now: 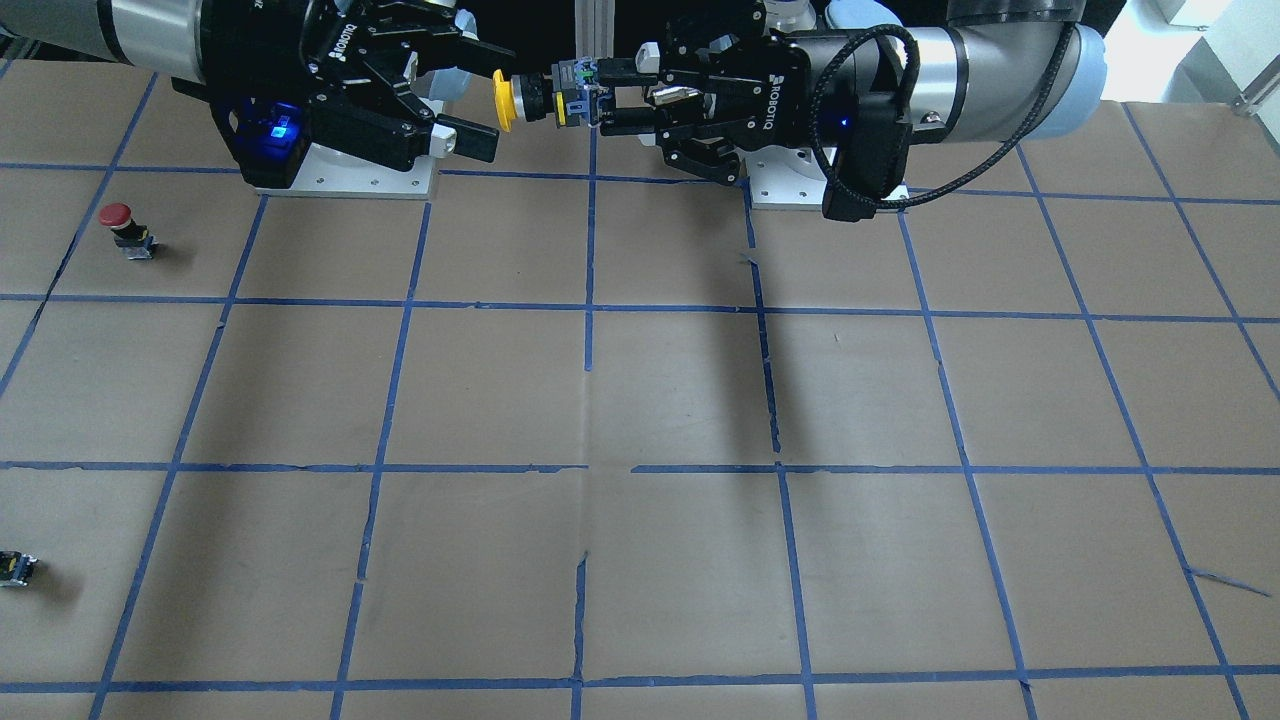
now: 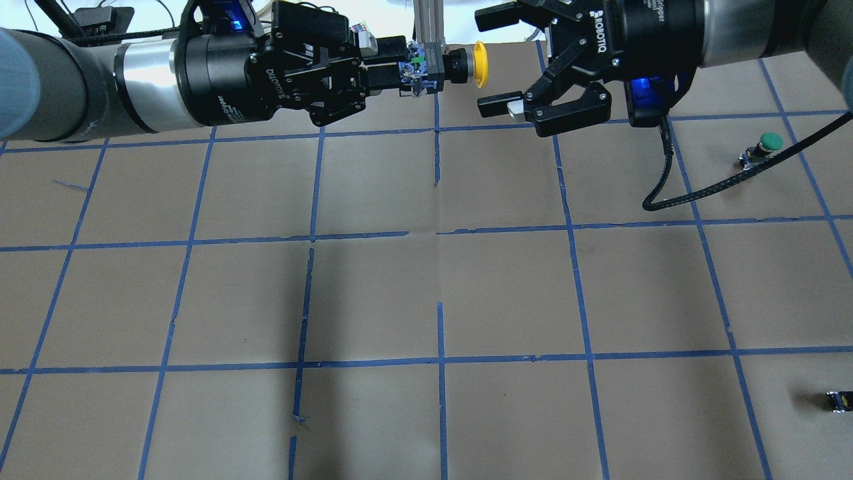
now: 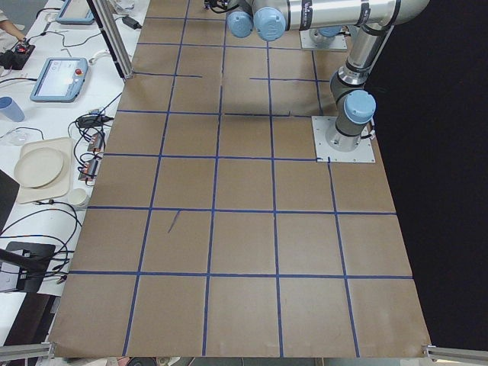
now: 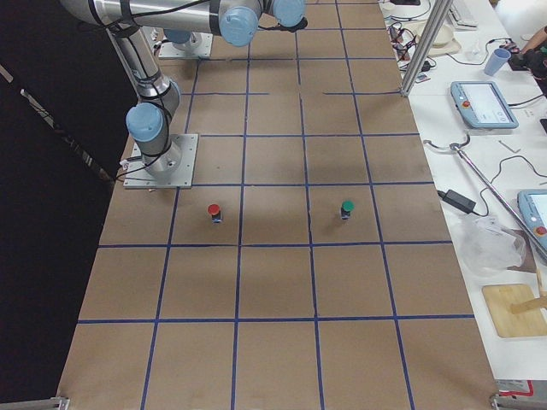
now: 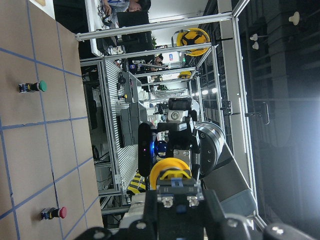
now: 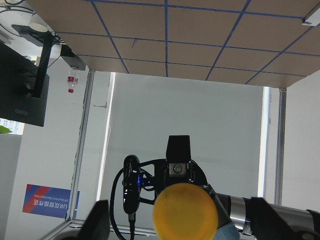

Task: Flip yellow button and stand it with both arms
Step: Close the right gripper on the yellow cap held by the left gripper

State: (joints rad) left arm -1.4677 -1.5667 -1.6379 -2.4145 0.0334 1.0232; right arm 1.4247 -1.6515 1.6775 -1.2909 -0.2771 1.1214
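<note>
Holding the yellow button (image 2: pixel 460 65) by its black-and-grey contact block, the left end effector (image 2: pixel 400 70) is seen with its fingers pressed together on that block. The button is carried lying sideways in the air above the counter (image 1: pixel 680 400), near the edge where the arm bases are bolted. Its round yellow cap is turned away from the left end effector and toward the right one.

The right end effector (image 2: pixel 492 63) is seen facing it with its fingers spread wide. One fingertip is placed on each side of the cap, about level with it, and a gap is left between each fingertip and the cap. A blue light is shown on each end effector's body. In the right wrist view the cap fills the lower middle of the picture, with the two dark fingers blurred at either side of it.

Out on the counter, a red button (image 1: pixel 120 225) and a green button (image 2: pixel 766 143) are stood with caps up, well apart from both arms.
</note>
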